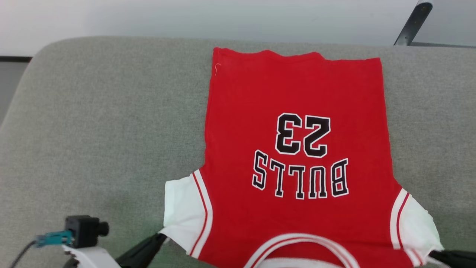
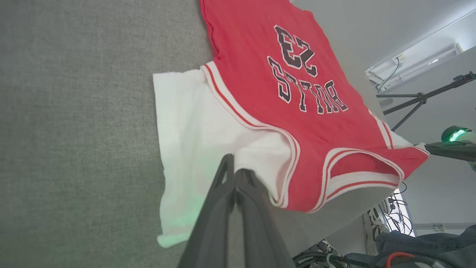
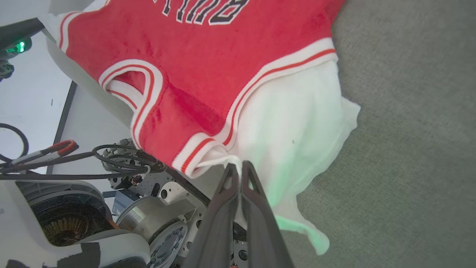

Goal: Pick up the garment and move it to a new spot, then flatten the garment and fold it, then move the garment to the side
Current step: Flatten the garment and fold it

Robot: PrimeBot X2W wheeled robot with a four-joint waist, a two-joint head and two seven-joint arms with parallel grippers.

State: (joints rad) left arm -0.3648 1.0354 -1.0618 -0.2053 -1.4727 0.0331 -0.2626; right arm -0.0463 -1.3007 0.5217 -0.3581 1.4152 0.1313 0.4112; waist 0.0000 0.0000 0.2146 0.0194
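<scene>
The garment [image 1: 293, 149], a red jersey with white sleeves and a black "23", lies spread face up on the grey cushion, hem far, collar toward me and hanging over the near edge. My left gripper [image 1: 160, 236] is shut on the edge of the garment's white left sleeve [image 2: 197, 126]; the left wrist view shows its jaws pressed together on the cloth at the left gripper [image 2: 234, 169]. My right gripper [image 1: 433, 256] is shut on the white right sleeve [image 3: 297, 123], and in the right wrist view the right gripper [image 3: 240, 167] pinches the sleeve's corner.
The grey cushion [image 1: 104, 130] stretches wide to the left of the garment, with a narrower strip at the right. Its far edge meets a pale wall. A dark stand leg [image 1: 412, 24] rises at the far right. Cables and robot base parts [image 3: 111, 175] sit below the near edge.
</scene>
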